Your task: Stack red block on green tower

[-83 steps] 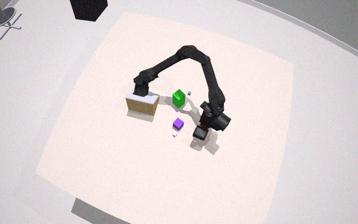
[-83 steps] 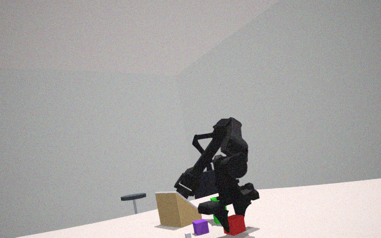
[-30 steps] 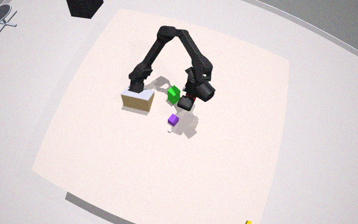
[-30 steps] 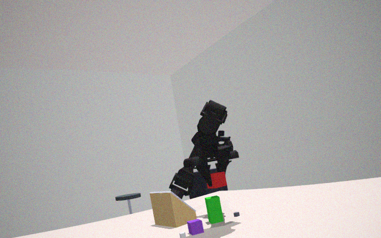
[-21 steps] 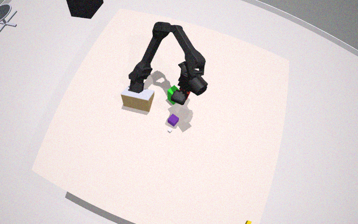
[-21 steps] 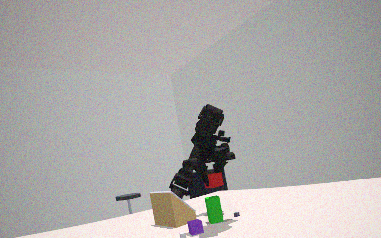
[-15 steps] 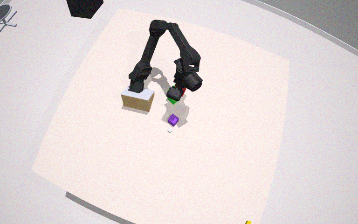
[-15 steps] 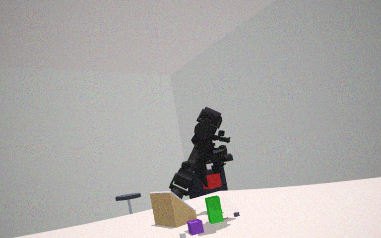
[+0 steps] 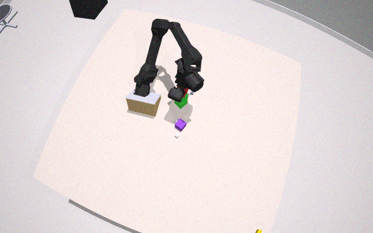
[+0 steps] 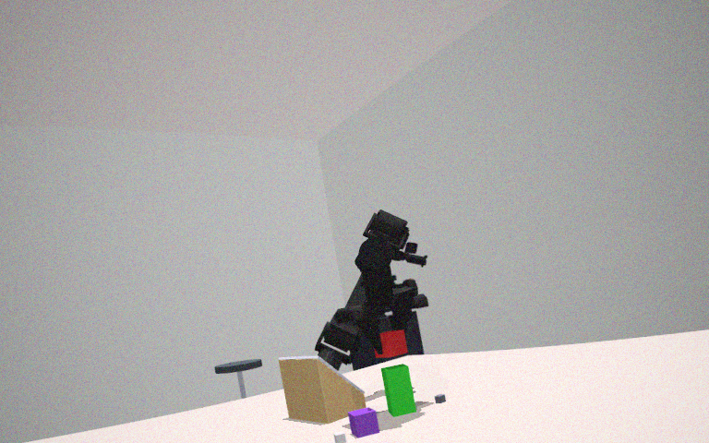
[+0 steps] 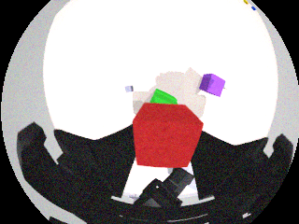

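Observation:
The red block [image 9: 185,90] [image 10: 393,342] [image 11: 168,135] is held between the fingers of my gripper [image 10: 398,345] [image 11: 168,140], which is shut on it. The green tower [image 9: 180,103] [image 10: 399,390] [image 11: 163,97] stands upright on the table. In the exterior view the red block hangs above the tower's top with a visible gap. In the top view the gripper hides most of the red block and the tower's top. In the wrist view the red block covers most of the tower, and a green part shows just past its far edge.
A purple block [image 9: 180,124] [image 10: 363,423] [image 11: 212,85] lies near the tower. A small white cube [image 9: 177,136] [image 10: 340,437] lies beyond it. A small grey cube [image 9: 192,92] [image 10: 439,398] [image 11: 129,89] lies on another side. A slanted wooden block [image 9: 141,107] [image 10: 303,389] stands by the arm's base.

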### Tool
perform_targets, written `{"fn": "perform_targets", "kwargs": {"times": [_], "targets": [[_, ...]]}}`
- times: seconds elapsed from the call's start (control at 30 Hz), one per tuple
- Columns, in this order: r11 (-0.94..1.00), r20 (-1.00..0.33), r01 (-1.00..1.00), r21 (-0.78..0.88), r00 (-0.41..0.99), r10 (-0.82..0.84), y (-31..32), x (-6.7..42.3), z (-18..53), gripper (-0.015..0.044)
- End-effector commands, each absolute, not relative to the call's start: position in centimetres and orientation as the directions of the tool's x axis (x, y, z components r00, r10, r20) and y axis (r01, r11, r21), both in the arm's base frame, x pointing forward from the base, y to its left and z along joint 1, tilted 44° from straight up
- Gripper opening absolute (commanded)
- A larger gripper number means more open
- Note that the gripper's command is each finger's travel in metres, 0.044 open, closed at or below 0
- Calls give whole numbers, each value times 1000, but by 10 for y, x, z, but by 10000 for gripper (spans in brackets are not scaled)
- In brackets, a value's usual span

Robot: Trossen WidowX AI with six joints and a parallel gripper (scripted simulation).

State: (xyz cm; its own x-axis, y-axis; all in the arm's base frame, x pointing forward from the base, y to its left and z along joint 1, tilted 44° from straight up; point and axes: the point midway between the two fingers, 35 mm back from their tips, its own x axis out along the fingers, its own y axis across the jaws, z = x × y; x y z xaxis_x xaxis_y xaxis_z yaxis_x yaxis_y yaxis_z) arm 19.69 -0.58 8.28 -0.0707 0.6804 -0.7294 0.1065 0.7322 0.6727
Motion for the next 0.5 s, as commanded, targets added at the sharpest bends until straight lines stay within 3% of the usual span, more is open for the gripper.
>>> {"fn": "perform_targets", "kwargs": {"times": [0.0,0.47], "targets": [[730,-727,108,674,-72,682,3,195,76,0],[730,-727,108,675,-72,683,12,194,66,0]]}}
